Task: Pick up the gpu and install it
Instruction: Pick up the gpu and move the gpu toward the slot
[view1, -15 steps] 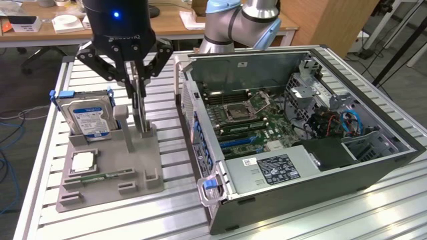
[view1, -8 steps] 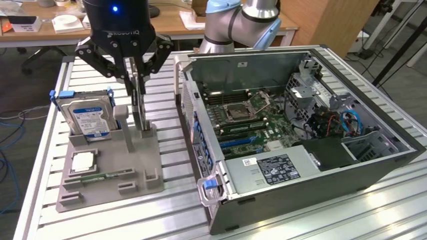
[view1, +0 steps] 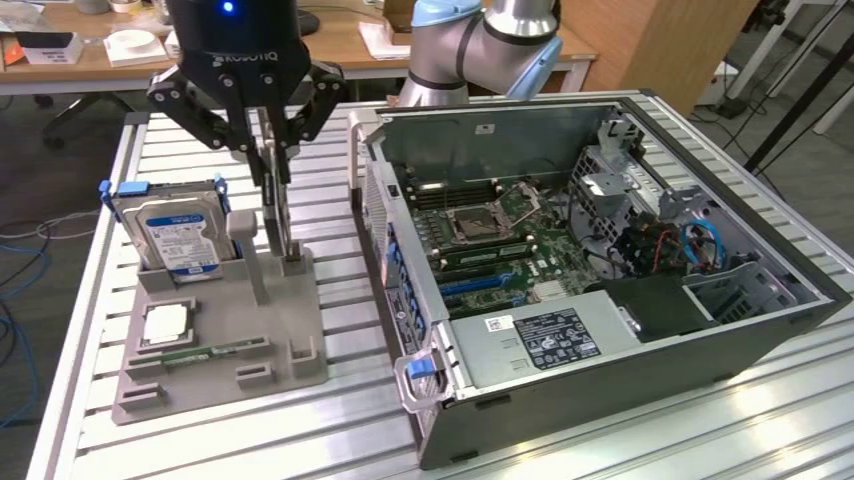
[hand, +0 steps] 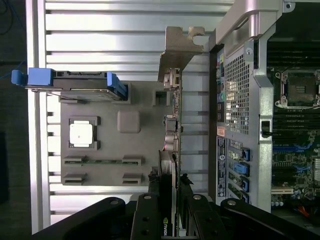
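Release step: I have the gripper (hand: 171, 185) opening around the gpu (hand: 171, 125), upright in its grey stand (view1: 220, 365). Clearing the slot, I judge, calls for a straight vertical pull.

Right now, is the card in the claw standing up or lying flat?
Standing up. The card stands on its thin edge at the grey holder, with the gripper opening around its top edge.
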